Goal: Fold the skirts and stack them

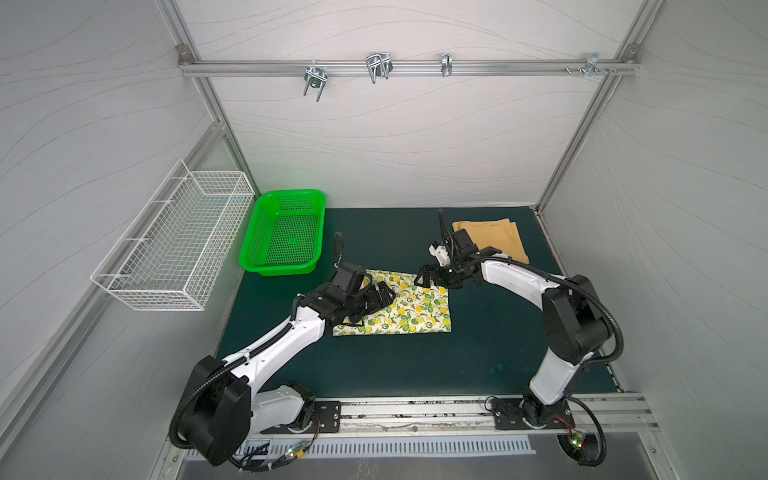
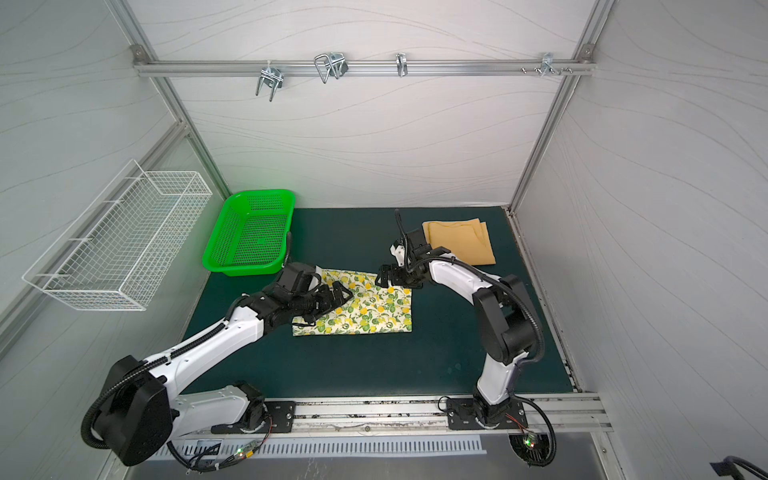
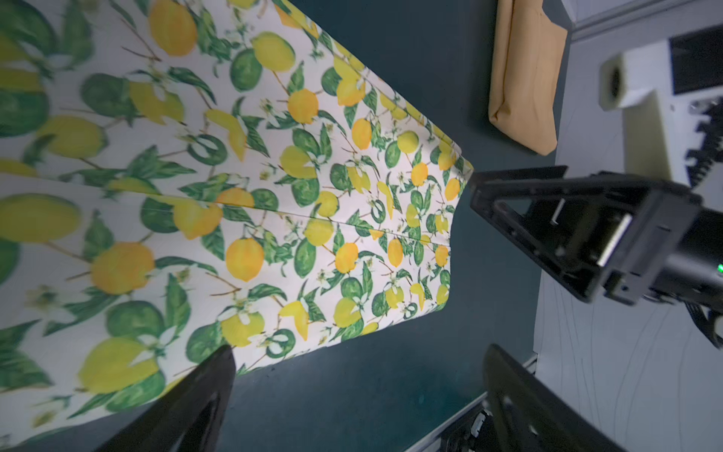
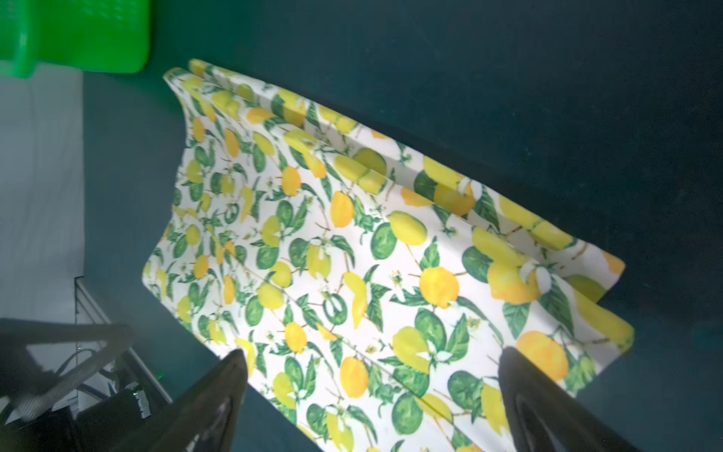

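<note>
The lemon-print skirt lies folded flat in the middle of the green mat. It fills much of both wrist views. The mustard skirt lies folded at the back right, partly behind the right arm. My left gripper hovers open over the lemon skirt's left part, nothing between its fingers. My right gripper hovers open above that skirt's far right corner, also holding nothing.
A green plastic basket stands at the back left of the mat. A white wire basket hangs on the left wall. Metal hooks hang from the back rail.
</note>
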Available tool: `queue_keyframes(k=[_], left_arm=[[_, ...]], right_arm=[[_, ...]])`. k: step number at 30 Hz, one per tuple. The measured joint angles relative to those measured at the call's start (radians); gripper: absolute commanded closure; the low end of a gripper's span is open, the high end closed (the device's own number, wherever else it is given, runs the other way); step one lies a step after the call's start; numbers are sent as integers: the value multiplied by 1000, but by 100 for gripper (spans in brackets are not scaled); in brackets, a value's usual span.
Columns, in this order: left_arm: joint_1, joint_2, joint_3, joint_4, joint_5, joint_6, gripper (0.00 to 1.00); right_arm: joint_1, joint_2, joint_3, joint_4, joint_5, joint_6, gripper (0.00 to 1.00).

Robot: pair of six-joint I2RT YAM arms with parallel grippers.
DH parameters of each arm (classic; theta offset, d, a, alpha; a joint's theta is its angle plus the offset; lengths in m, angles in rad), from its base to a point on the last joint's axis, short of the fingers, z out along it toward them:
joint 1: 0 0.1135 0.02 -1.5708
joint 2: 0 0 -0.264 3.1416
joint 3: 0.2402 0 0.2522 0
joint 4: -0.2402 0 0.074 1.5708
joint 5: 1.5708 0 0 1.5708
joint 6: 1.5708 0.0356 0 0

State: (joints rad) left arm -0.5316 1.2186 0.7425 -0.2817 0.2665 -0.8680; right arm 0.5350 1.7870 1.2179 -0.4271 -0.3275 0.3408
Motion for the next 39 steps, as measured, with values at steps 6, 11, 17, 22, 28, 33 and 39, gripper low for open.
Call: queue_keyframes(k=[6,11,17,22,28,33,39], left_arm=[[-14,38,-70,92,34,-9,1],[-13,64,-134,109,8,-3,1],[8,116,-180,149,-12,4,1],[17,111,-194,180,-17,5,1],[24,90,-171,123,-19,13,1],[71,93,-70,86,-3,31,1],[121,132,-19,93,28,39,1]], right_arm=[[-26,80,32,13,-15,0,1],[-51,151,80,27,-22,-2,1],[-57,195,125,26,-26,-18,1],[-58,195,127,26,-27,-21,1],[-43,58,26,24,-31,-8,1],[39,-161,-86,41,-38,21,1],[127,-280,-283,136,-68,103,1]])
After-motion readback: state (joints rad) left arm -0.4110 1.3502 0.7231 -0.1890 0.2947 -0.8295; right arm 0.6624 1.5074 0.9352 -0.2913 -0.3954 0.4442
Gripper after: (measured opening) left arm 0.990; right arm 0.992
